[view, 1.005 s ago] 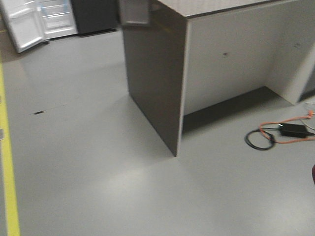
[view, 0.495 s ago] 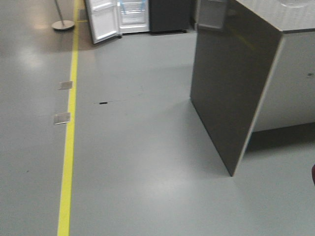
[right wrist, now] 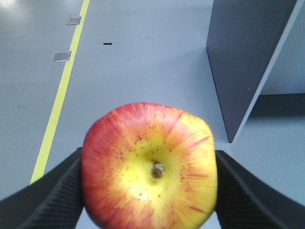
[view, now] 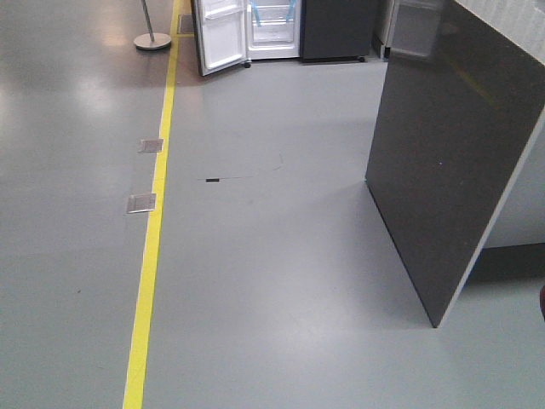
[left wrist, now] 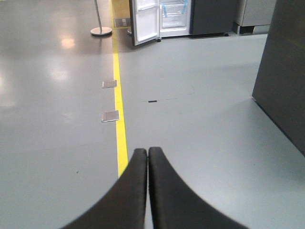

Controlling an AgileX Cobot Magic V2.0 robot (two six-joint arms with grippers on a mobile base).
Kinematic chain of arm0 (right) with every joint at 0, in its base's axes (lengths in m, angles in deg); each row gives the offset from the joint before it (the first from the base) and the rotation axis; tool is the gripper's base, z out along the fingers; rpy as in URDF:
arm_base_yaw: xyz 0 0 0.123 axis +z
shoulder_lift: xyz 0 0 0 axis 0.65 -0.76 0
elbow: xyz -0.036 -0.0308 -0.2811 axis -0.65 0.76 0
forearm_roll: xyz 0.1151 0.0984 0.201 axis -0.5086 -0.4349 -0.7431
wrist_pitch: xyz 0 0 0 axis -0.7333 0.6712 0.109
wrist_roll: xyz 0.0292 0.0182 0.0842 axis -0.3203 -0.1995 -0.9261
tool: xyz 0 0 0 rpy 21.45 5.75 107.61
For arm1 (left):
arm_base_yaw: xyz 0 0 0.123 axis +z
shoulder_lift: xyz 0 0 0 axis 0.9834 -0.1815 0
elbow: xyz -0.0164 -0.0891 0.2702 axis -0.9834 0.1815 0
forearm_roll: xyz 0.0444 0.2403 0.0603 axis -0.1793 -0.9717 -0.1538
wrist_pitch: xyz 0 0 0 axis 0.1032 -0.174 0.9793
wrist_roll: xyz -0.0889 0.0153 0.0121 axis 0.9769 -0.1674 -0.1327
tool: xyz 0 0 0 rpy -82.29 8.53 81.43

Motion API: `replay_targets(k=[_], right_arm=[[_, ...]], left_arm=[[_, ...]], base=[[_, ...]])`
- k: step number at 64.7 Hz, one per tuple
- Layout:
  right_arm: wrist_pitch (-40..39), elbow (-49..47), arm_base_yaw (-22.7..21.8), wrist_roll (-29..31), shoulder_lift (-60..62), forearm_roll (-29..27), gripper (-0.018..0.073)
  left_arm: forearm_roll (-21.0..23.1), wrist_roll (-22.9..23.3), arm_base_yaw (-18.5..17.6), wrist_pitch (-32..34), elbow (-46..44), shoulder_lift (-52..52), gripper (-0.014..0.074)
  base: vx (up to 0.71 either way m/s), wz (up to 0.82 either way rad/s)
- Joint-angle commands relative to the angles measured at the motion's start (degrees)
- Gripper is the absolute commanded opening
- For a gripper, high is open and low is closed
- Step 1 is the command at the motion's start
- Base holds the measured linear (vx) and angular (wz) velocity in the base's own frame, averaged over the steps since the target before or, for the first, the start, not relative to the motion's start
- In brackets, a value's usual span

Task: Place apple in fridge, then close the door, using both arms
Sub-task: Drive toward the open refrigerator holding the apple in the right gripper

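Carry step: right tool (right wrist: 148,160) clamps the apple (right wrist: 150,167), stem end toward its camera. Left tool (left wrist: 147,153) pinched closed, empty. Fridge (view: 274,34) stands far across the floor (view: 272,256), door (view: 221,38) swung open. Next, likely: roll closer, then reach inside.

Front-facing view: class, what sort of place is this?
Probably a test hall with a mock kitchen: a wide grey floor marked by a yellow line, a dark grey fridge standing open, and a dark grey counter.
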Motion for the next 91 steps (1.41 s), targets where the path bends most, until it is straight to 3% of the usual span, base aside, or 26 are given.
replay_targets(k=[1,91], right_arm=[[-4.25,-1.44,0.01,0.35,-0.34,-0.23,0.0195],[-4.25,-1.44,0.01,0.35,-0.34,-0.23,0.0195]], left_arm=[[0.18,0.08,-0.12,4.03,1.09,0.81,-0.0006],[0.18,0.08,-0.12,4.03,1.09,0.81,-0.0006]], base=[[0.06,0.11],[0.12,0.05]])
